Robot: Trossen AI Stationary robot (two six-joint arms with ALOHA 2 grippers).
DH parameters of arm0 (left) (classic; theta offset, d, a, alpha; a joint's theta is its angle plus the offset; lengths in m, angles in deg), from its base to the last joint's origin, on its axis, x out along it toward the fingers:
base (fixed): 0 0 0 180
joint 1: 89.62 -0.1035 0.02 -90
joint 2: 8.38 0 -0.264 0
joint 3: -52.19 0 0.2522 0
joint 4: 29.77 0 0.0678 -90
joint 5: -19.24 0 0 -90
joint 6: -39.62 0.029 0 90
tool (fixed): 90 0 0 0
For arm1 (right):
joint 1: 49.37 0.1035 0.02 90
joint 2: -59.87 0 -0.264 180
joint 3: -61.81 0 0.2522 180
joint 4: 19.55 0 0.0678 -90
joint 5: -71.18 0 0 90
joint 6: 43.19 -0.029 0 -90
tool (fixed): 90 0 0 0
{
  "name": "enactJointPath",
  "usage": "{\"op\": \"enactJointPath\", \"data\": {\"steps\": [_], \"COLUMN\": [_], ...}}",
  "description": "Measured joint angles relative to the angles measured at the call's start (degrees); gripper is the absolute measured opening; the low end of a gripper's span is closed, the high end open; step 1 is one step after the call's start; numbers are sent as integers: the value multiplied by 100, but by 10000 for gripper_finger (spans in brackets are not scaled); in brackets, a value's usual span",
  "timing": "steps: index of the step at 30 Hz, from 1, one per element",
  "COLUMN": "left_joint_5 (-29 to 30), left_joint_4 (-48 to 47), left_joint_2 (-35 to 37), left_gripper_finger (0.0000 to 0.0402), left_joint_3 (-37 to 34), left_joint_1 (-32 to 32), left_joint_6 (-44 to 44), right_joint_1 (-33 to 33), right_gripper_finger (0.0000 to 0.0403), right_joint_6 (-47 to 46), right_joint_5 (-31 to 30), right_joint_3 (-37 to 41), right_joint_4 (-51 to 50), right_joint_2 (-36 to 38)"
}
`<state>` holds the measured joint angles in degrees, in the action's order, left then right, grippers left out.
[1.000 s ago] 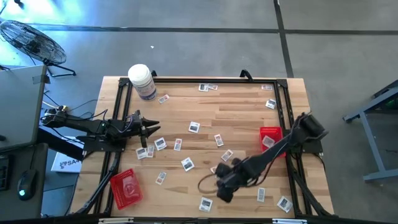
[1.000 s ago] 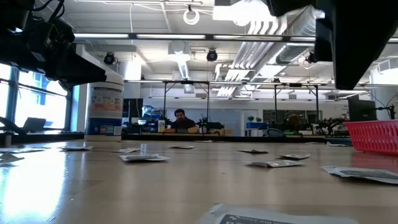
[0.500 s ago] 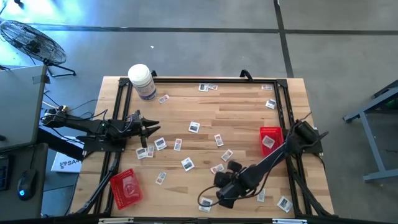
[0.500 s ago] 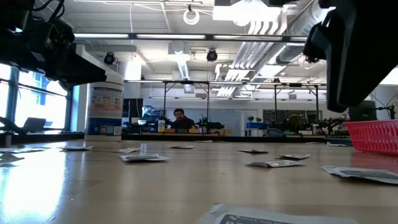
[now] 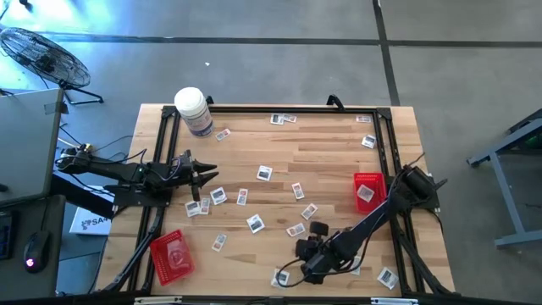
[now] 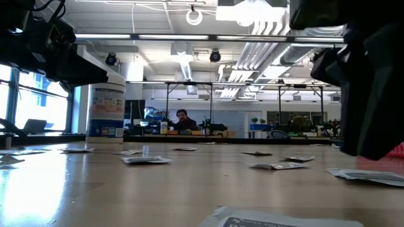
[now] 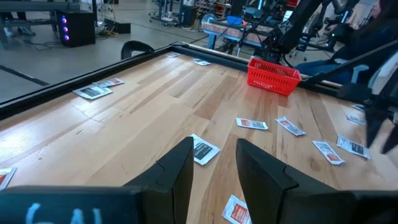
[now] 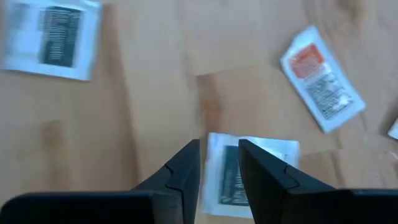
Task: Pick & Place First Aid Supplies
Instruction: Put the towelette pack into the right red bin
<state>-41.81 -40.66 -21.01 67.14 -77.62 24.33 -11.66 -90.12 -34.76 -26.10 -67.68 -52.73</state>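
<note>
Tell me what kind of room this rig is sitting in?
Probably a large open lab or workshop: exposed ducts and lights on the ceiling, rows of benches with a person seated far behind, a bare concrete floor, and a floor fan beside the wooden table.

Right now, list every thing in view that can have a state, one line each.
Right gripper: open, held low over a packet lying flat on the table.
Left gripper: open, empty, waiting at the table's left edge.
Right red tray: upright, one packet inside.
Left red tray: upright.
White jar: standing, lid on.
</note>
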Motion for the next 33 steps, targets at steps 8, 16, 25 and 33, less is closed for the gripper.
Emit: {"op": "enactJointPath", "data": {"steps": [8, 16, 25, 33], "left_joint_5": [0, 0, 0, 1], "left_joint_4": [-1, -1, -1, -1], "left_joint_2": [1, 0, 1, 1], "left_gripper_finger": [119, 119, 119, 119], "left_joint_3": [1, 1, 1, 2], "left_joint_1": [1, 1, 1, 1], "left_joint_6": [1, 0, -1, -1], "right_joint_1": [-56, -47, -57, -191], "right_gripper_finger": [104, 103, 83, 30], "right_joint_6": [121, 252, 866, 1136], "right_joint_5": [172, -66, -222, -215], "right_joint_3": [555, 733, 739, 746], "right_joint_4": [921, 970, 906, 815], "right_joint_2": [14, 33, 21, 18]}}
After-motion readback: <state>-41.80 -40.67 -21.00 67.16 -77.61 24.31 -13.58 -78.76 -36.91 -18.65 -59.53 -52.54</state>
